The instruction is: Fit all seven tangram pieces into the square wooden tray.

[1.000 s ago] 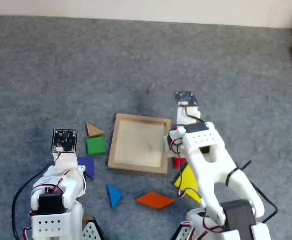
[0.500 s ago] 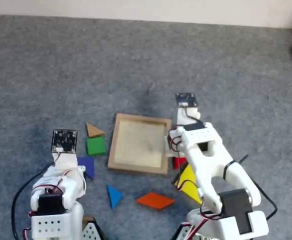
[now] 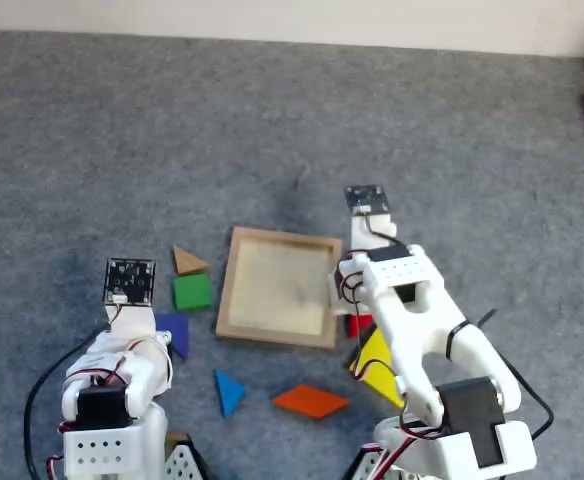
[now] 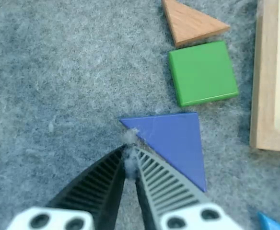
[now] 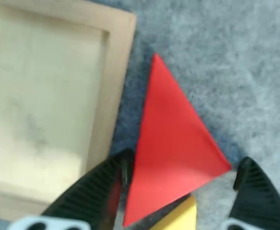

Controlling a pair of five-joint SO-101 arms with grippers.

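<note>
The square wooden tray (image 3: 277, 238) lies empty in the middle of the grey carpet, its rim (image 5: 112, 91) beside my right gripper. My right gripper (image 5: 185, 167) is open and straddles the red triangle (image 5: 171, 143), which lies flat just outside the tray's right edge with the yellow triangle (image 3: 377, 365) in front of it. My left gripper (image 4: 128, 153) is shut, its tips at a corner of the dark blue triangle (image 4: 176, 141). A green square (image 4: 202, 73) and a tan triangle (image 4: 190, 23) lie left of the tray.
A light blue triangle (image 3: 229, 391) and an orange parallelogram (image 3: 310, 401) lie on the carpet in front of the tray, between the two arm bases. Open carpet stretches beyond the tray toward the far wall.
The right arm's elbow has moved away from the near edge and its wrist has shifted slightly left, still over the red triangle. The left arm and all pieces kept still.
</note>
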